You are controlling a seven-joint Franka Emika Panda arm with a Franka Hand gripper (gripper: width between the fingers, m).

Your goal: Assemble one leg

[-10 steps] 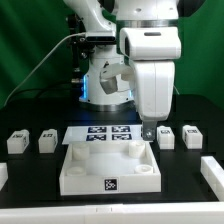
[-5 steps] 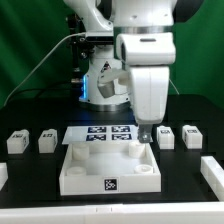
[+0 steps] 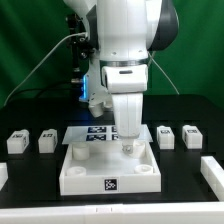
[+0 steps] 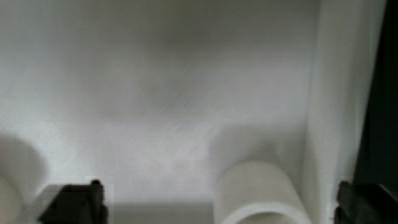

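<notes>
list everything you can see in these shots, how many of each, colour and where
black table: one, black, under everything
large white square tray: one, white, front centre, tag on its front wall
small white plastic square-post legs with black-and-white tags: four, white, two on the table at the exterior view's left of the tray, two at its right
marker board: one, white with black tags, behind the tray, partly hidden by the arm
white pieces cut off by the frame edges: three, white, far left, far right and along the bottom; kind unclear
robot arm: one, white, centre
gripper: one, dark fingertips, open, at the tray's rear part
</notes>
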